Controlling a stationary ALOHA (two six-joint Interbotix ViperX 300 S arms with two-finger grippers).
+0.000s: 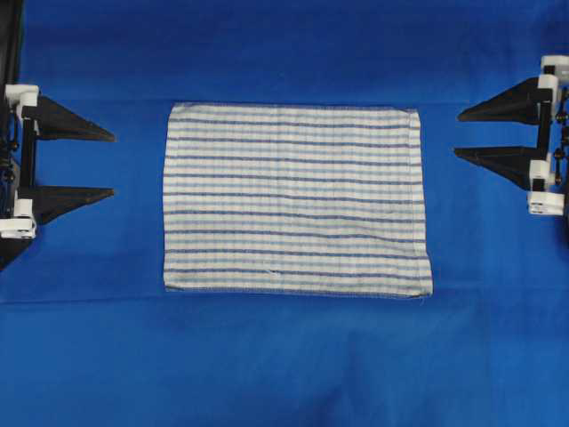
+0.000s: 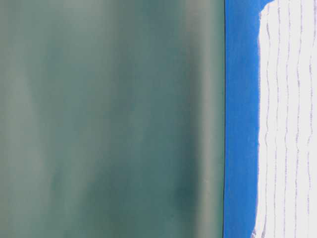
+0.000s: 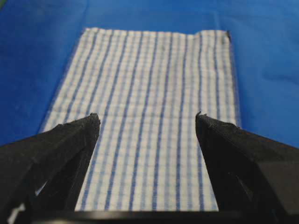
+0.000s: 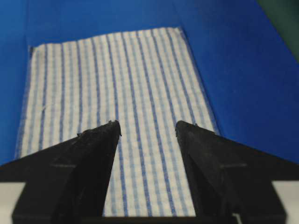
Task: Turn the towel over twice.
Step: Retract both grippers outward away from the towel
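Blue cloth (image 1: 284, 356) covers the tabletop, lying smooth apart from a few faint creases, and a dull green wall (image 2: 109, 119) rises behind it. Spread flat between the two claws lies the towel (image 1: 293, 200), white with thin dark-blue and pale-blue stripes, hems showing. Off one short edge, the left claw (image 1: 114, 165) points toward the towel with its jaws wide apart, holding nothing. Off the opposite edge, the right claw (image 1: 457, 133) faces it likewise, jaws parted and empty. Nothing stands between either claw and the towel.
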